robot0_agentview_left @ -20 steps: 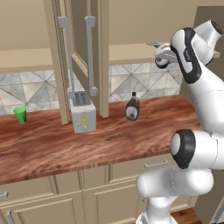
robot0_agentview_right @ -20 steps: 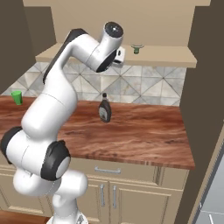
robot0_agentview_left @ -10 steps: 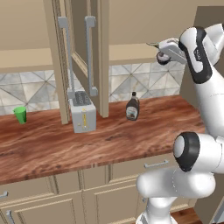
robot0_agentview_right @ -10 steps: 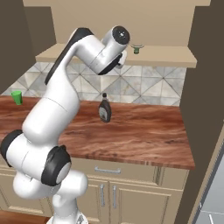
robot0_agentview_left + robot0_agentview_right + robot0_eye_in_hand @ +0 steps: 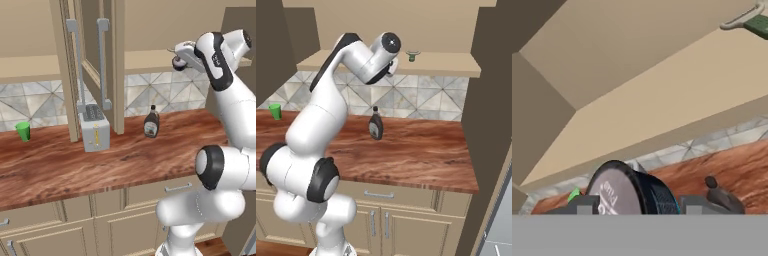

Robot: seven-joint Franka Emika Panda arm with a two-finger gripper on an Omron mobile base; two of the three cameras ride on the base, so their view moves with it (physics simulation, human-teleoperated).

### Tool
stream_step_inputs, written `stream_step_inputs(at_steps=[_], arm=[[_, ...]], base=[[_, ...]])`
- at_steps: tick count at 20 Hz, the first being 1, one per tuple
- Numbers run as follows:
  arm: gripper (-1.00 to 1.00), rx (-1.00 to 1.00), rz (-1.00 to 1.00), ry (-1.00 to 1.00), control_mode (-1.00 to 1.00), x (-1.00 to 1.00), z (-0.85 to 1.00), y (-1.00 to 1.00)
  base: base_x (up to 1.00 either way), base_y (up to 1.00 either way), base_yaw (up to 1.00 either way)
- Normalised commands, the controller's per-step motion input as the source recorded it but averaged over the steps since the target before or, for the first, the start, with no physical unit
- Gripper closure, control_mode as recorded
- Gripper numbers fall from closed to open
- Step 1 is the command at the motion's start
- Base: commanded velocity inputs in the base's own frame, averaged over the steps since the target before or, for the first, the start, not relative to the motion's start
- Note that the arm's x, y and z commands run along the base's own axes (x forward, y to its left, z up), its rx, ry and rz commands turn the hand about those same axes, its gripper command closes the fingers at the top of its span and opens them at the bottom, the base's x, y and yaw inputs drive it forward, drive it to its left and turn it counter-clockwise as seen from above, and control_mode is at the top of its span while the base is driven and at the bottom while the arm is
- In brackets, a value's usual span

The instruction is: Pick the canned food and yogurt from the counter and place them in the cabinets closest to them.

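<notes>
the open cabinets (image 5: pixel 662 95) spread from 9 to 3 o'clock ahead, shelf bare but for a green object. my claw (image 5: pixel 637 205) grips the yogurt (image 5: pixel 629 192) at 6 o'clock, held high above the table (image 5: pixel 75 165).

Pretty standard kitchen setup — reddish-brown wood counter (image 5: pixel 60 170) running wall to wall, with beige drawer-fronted base cabinets (image 5: pixel 115 220) underneath. The backsplash (image 5: pixel 426 102) is grey-white tile in a diamond pattern — plain tan wall (image 5: pixel 406 25) above it. Light is flat and even.
</notes>
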Motion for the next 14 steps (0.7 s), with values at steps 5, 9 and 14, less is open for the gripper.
stream_step_inputs(at_steps=[5,9,14], arm=[[1.0,0.09,-0.13,0.0,-1.0,0.55,0.0,0.17],[1.0,0.08,-0.16,0.02,-1.0,0.73,0.0,0.22],[1.0,0.06,-0.17,0.02,-1.0,0.84,0.0,0.32]], base=[[0.0,0.0,0.0],[0.0,0.0,0.0],[0.0,0.0,0.0]])
